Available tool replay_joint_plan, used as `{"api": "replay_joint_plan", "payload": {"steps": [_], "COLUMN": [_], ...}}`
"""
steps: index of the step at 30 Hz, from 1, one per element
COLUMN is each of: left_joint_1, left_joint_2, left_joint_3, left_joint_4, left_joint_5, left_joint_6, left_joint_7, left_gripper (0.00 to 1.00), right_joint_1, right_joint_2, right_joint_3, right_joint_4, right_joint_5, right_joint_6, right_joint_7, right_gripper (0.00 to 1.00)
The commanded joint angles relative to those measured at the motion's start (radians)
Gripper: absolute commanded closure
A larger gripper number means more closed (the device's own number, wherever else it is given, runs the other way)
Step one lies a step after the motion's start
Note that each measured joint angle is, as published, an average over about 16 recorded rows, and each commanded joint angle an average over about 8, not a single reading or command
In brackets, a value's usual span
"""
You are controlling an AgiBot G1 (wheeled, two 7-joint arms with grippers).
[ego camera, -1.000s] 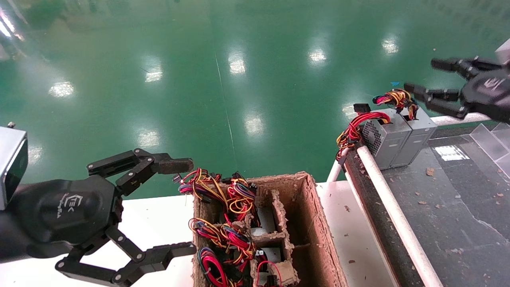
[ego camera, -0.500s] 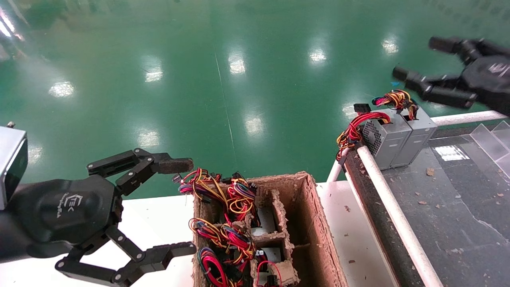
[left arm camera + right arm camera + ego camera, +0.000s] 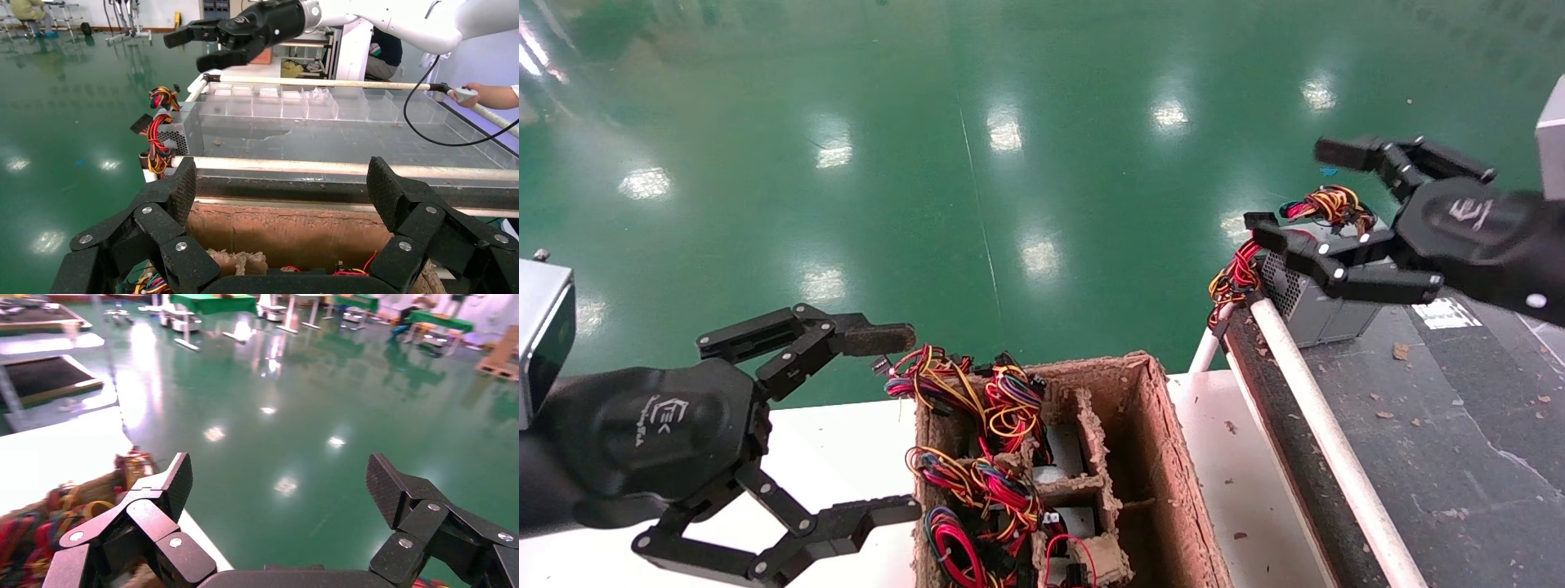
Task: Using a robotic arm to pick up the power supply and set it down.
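**A:** Where is the power supply (image 3: pixel 1354 317) sitting?

**B:** It is standing at the far end of the dark belt (image 3: pixel 1459 425). It is pressed against the honeycomb-grille box (image 3: pixel 1295 286), on the side away from the white rail (image 3: pixel 1320 425). Its wire bundle (image 3: pixel 1328 202) is spilling out of the top, so I am judging that its long axis runs roughly upright.

**A:** And which way is it lying from the jaws?

**B:** Below them. The right gripper (image 3: pixel 1289 186) is hanging over the pair of boxes with its fingers spread wide, gripping nothing. In the left wrist view it is floating clear above the wires, not touching. In the head view its lower finger is crossing in front of the supply, hiding much of the body.

**A:** Is the other arm doing anything?

**B:** The left gripper (image 3: pixel 905 423) is idling well apart, beside the pulp crate (image 3: pixel 1148 457). Its fingers are splayed too, and empty.

**A:** So the right one is nearer.

**B:** By far. I am guessing that a descent will need to straddle the task's box alone. With the neighbour touching it, one finger is risking a landing on the wrong box or in the wires.
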Motion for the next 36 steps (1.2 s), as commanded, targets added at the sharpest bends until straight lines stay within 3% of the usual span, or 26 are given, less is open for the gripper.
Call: {"api": "replay_joint_plan", "payload": {"steps": [1,36], "left_joint_1": [0.0,0.0], "left_joint_2": [0.0,0.0], "left_joint_3": [0.0,0.0], "left_joint_4": [0.0,0.0], "left_joint_5": [0.0,0.0], "left_joint_6": [0.0,0.0], "left_joint_7": [0.0,0.0], "left_gripper": [0.0,0.0], "right_joint_1": [-0.01,-0.175], "right_joint_2": [0.002,0.032], "right_joint_3": [-0.002,-0.039], "right_joint_4": [0.015,0.264], "right_joint_5": [0.014,0.245], "right_joint_6": [-0.014,-0.243], "right_joint_7": [0.005,0.08], "right_gripper": [0.0,0.0]}}
